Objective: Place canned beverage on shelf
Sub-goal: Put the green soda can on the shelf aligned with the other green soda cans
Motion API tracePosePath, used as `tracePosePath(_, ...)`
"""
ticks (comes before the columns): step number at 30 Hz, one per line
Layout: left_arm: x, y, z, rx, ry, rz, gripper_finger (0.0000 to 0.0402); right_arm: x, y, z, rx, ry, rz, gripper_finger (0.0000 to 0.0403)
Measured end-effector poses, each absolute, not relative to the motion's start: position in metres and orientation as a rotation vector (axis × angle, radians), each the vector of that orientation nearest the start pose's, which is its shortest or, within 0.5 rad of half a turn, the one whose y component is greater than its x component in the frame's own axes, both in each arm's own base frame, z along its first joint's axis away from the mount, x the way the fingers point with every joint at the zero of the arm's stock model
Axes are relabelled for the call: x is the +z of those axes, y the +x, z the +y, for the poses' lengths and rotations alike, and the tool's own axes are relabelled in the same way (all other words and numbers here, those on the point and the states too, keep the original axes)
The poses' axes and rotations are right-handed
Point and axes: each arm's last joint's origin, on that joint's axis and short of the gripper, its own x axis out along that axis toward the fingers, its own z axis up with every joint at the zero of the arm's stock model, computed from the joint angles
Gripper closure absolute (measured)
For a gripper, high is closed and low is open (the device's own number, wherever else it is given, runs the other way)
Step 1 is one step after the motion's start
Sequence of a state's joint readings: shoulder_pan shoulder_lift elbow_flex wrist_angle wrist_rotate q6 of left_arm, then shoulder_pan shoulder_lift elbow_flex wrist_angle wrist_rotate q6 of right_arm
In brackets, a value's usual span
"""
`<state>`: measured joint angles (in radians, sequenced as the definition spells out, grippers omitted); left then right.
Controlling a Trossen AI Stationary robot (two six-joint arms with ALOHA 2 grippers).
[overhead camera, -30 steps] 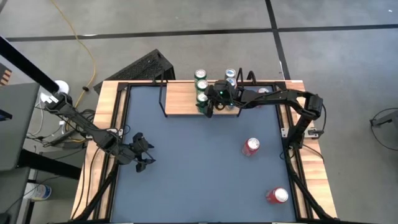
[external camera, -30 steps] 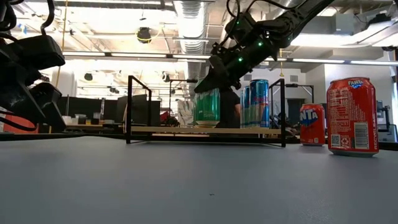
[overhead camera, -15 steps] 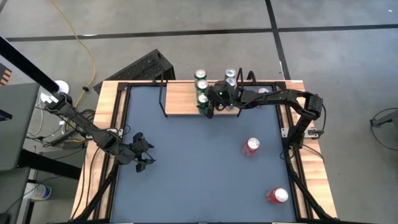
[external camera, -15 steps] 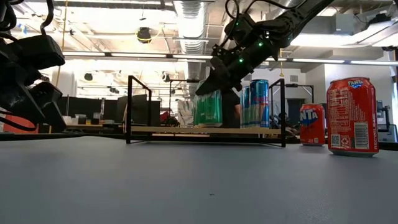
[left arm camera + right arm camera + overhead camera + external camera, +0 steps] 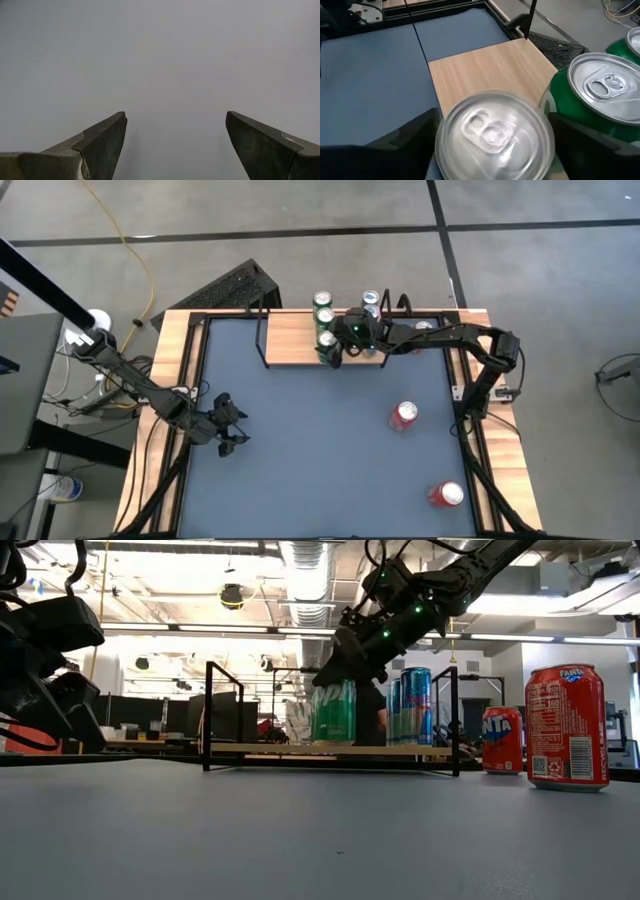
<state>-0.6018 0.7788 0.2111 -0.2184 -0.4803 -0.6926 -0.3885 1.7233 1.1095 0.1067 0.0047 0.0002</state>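
A: What's around the right gripper [image 5: 335, 675]?
B: It hangs over the front green can [image 5: 333, 711], which stands upright on the shelf [image 5: 292, 340]. Its fingers sit to either side of the can top, spread; whether they touch it I can't tell. More green cans stand close behind, and blue cans [image 5: 410, 706] beside.

A: How many cans off the shelf?
B: Three red cans [image 5: 403, 416] on the bench [image 5: 310, 440].

A: The left gripper [image 5: 237, 428]?
B: Open, holding nothing, well apart over bare bench.
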Motion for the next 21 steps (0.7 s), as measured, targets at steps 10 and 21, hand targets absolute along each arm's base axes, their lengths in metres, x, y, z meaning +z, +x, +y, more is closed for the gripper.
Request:
tracePosePath(10, 0.142, 0.12, -0.067, 0.117, -0.265, 0.673, 0.0072, 0.226, 0.351, -0.144, -0.387, 0.099, 0.501, 0.0024)
tracePosePath(21, 0.142, 0.12, -0.067, 0.115, -0.267, 0.675, 0.0072, 0.251, 0.36, -0.144, -0.373, 0.06, 0.465, 0.0023)
